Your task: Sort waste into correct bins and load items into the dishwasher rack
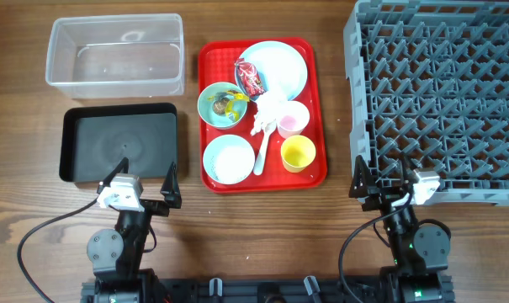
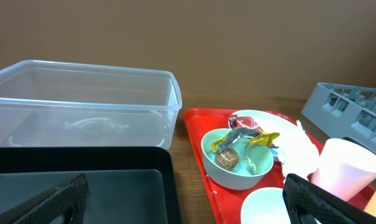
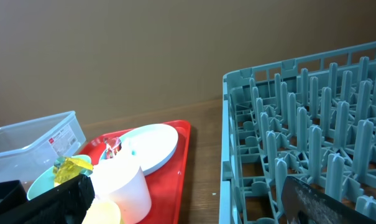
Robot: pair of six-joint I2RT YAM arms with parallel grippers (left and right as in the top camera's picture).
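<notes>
On the red tray lie a pale blue plate [image 1: 283, 67] with a red wrapper [image 1: 250, 78], a bowl [image 1: 208, 109] holding a yellow wrapper [image 2: 262, 138] and a brown food piece [image 2: 228, 160], and a second bowl [image 1: 214, 168] of white grains. Crumpled tissue [image 1: 268, 109], a white spoon [image 1: 261, 153], a pink cup [image 1: 293, 119] and a yellow cup [image 1: 298, 154] lie beside them. My left gripper [image 1: 141, 178] hovers open at the black tray's [image 1: 119, 143] near edge. My right gripper [image 1: 380, 178] stands open at the grey rack's [image 1: 352, 93] near left corner. Both are empty.
The clear tub [image 1: 115, 52] sits behind the black tray at the far left. The red tray [image 1: 318, 101] lies between the bins and the rack. Brown wooden table surrounds everything, and a wall stands behind the table in the wrist views.
</notes>
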